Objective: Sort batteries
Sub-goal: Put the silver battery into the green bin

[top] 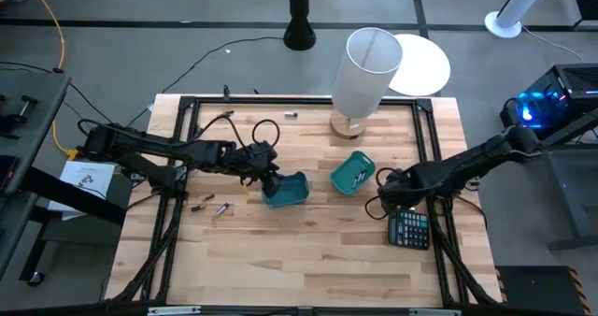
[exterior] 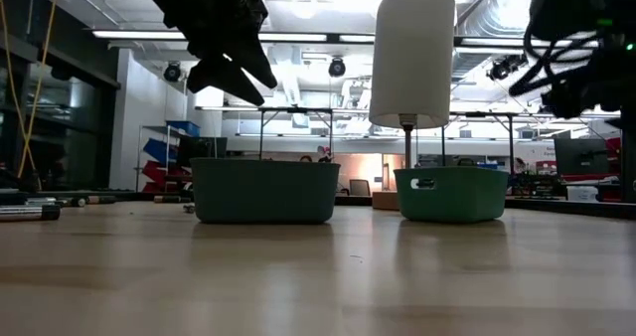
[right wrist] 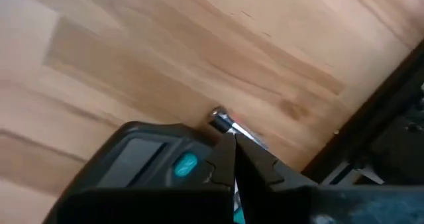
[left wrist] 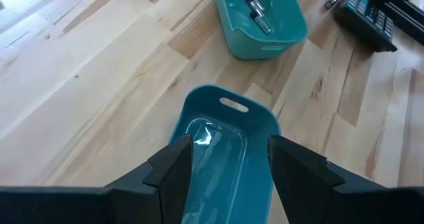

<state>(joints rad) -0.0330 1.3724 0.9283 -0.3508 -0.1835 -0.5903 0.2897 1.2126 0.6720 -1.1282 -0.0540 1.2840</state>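
High view has the left gripper (top: pixel 272 187) hovering over the near teal bin (top: pixel 291 193), fingers (left wrist: pixel 171 174) partly open around nothing. Right gripper (right wrist: pixel 228 141) sits low beside the calculator (top: pixel 409 228), fingers closed above a silvery battery (right wrist: pixel 218 116). More batteries (left wrist: pixel 257 12) lie in the far bin (left wrist: pixel 262 25); loose ones (top: pixel 212 205) rest on the table (top: pixel 308 260).

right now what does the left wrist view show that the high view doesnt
Only the left wrist view: the left hand open above an empty-looking near bin, and silvery batteries clearly inside the far bin.
Only the high view: loose batteries left of the bins, a white lamp, and the right hand by the calculator.
Both: the two teal bins, the wooden table and the calculator.
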